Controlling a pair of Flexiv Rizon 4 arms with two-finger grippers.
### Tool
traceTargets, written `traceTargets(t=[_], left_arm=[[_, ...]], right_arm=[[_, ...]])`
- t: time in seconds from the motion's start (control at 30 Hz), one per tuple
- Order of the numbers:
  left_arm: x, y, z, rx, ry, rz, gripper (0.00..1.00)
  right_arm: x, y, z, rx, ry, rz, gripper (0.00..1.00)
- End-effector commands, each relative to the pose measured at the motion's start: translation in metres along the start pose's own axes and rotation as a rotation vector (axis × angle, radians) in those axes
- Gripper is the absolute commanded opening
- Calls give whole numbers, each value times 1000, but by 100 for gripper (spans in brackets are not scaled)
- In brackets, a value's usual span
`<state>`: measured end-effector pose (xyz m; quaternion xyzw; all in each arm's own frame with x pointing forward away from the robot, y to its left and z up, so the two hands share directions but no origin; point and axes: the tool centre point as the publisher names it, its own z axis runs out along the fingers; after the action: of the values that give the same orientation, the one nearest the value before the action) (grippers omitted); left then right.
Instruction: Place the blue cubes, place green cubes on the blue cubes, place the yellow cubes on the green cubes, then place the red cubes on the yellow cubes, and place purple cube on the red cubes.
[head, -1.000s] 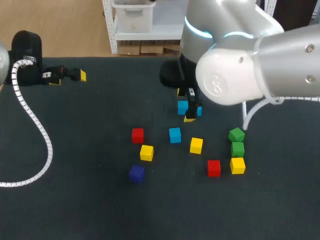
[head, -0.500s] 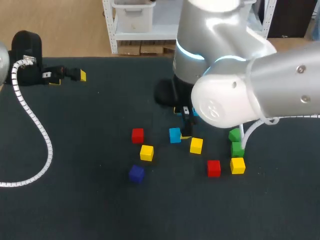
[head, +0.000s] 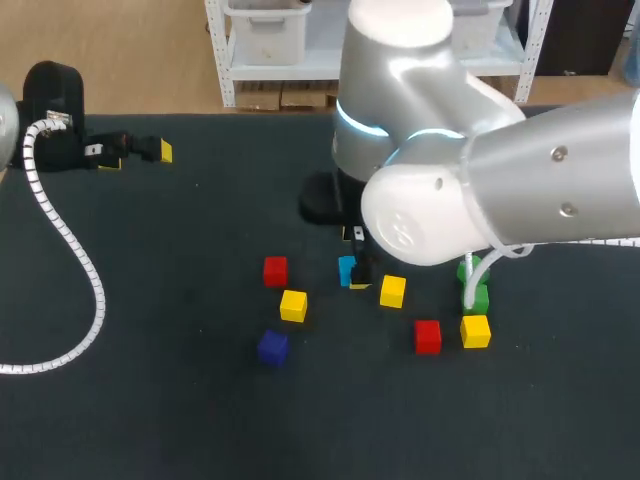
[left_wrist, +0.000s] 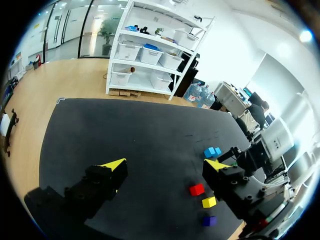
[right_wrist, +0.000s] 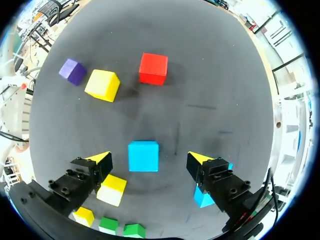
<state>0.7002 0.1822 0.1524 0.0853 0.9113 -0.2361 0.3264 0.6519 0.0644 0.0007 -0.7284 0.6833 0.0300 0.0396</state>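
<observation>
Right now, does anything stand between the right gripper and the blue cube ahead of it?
Nothing visible does. The blue cube lies free between the open fingers of the right gripper; a yellow cube and a second blue cube sit beside the fingers.

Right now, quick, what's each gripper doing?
Left gripper: open, empty.
Right gripper: open, blue cube between its fingers, not gripped.

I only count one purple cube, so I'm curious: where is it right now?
In the head view the purple cube lies left of the middle of the table, close beside a yellow cube but apart from it.
</observation>
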Motion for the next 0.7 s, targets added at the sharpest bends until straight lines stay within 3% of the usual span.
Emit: traceTargets(t=[0.03, 0.07, 0.1, 0.23, 0.4, 0.7], left_arm=[[1, 2, 0, 11, -6, 2, 100], [1, 2, 0, 11, -6, 2, 100], [1, 2, 0, 11, -6, 2, 100], [1, 2, 0, 11, -6, 2, 100], [1, 2, 0, 11, -6, 2, 100], [1, 2, 0, 11, -6, 2, 100]], right_arm=[[-5, -12, 9, -20, 15, 6, 82], [-5, -13, 10, -21, 15, 9, 75], [-5, -14, 11, -22, 18, 11, 56], [-5, -16, 12, -21, 22, 15, 0], [-6, -23, 7, -15, 21, 12, 0], [-20, -60, -4, 26, 25, 58, 0]])
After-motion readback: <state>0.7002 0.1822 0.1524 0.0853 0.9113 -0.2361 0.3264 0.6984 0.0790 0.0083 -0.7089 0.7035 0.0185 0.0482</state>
